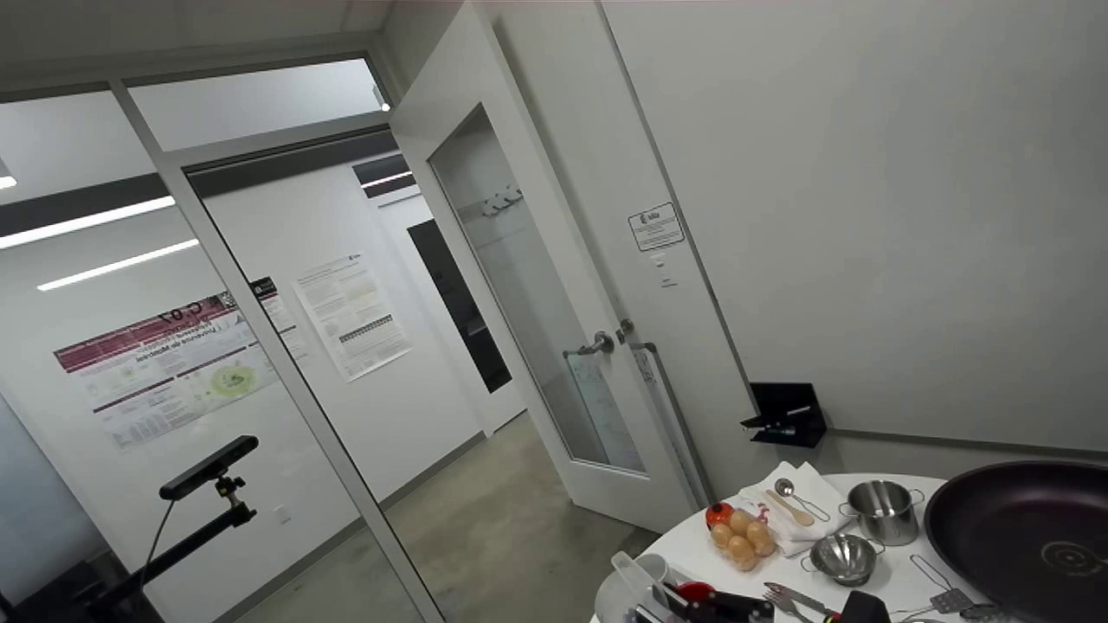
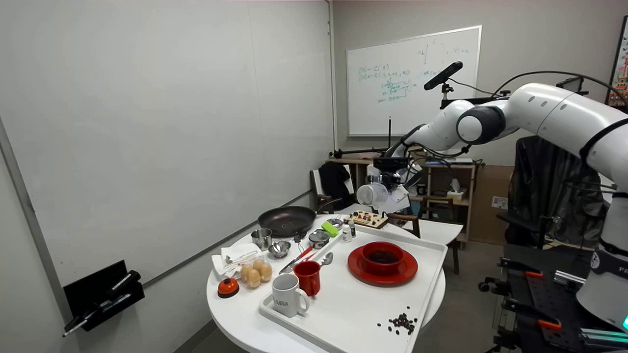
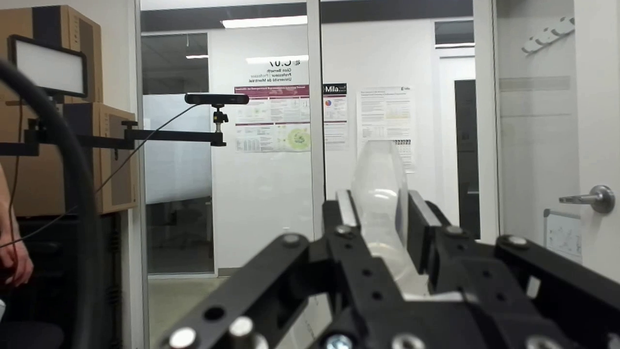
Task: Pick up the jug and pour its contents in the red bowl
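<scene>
Grey wall (image 1: 866,216) and white-framed glass door (image 1: 537,285) back an exterior view. In an exterior view, a small round bright-red bowl (image 2: 382,268) of dark beans (image 2: 382,257) sits on a red plate (image 2: 382,281), lower than the clear plastic jug (image 2: 372,194) (loose beans (image 2: 403,322) dot the white tray (image 2: 353,314)). In the wrist view, the black two-fingered gripper (image 3: 380,203) clasps the jug.

Light strips (image 3: 264,22) glow; the near cable (image 3: 87,218) seems blurred
</scene>
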Controlling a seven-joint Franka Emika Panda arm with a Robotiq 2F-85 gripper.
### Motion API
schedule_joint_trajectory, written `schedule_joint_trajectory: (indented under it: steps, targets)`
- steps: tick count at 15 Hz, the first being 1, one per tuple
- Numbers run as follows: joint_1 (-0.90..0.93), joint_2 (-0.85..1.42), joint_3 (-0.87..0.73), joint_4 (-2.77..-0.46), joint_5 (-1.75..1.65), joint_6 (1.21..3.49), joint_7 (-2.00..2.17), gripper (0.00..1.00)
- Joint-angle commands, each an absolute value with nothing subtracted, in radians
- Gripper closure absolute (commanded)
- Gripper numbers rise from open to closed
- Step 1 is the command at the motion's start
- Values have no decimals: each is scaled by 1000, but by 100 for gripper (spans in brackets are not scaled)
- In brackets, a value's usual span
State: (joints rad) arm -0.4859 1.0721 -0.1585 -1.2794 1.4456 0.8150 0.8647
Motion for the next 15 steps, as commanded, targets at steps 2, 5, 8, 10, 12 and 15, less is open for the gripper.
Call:
schedule_joint_trajectory:
  steps: [2,5,8,10,12,15]
  targets:
    - [-448,1063,-190,-1246,1405,855,870,93]
    - [-428,1059,-200,-1240,1371,883,869,93]
    - [-394,1036,-219,-1251,1301,920,852,93]
    - [-367,1017,-227,-1262,1238,932,839,93]
    - [-335,992,-231,-1273,1169,938,824,93]
    - [-270,945,-238,-1297,1048,954,783,93]
